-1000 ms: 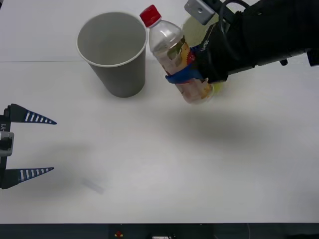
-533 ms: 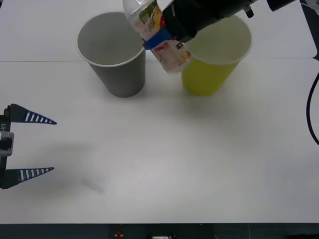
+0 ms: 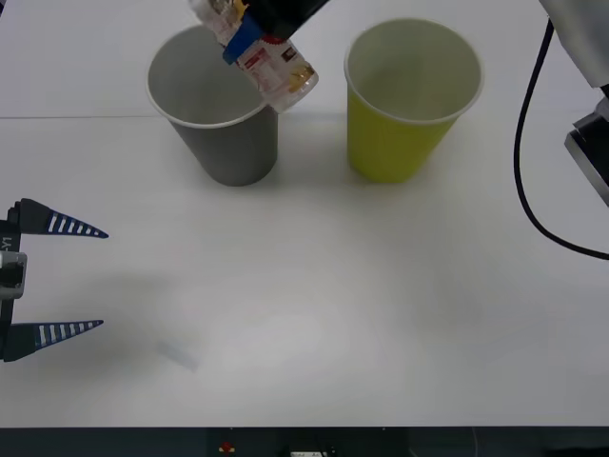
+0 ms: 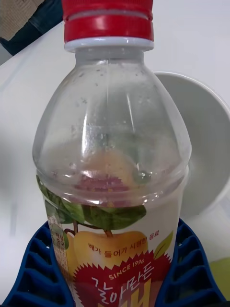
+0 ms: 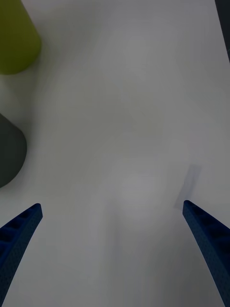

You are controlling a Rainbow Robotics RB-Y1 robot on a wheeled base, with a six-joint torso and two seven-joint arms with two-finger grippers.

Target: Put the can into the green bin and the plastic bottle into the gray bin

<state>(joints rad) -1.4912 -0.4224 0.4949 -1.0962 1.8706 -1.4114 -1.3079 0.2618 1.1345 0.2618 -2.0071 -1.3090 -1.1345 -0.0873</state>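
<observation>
A robot test bench in a lab, by the look of it: a plain white desk (image 3: 314, 314) carrying two paper cups as bins, one gray (image 3: 214, 105) and one yellow-green (image 3: 409, 100), with a loose black cable (image 3: 525, 181) hanging at the side.

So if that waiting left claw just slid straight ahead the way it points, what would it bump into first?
Probably nothing: the left gripper, open, points across bare table. The gray bin and green bin sit off to one side of that line.
</observation>
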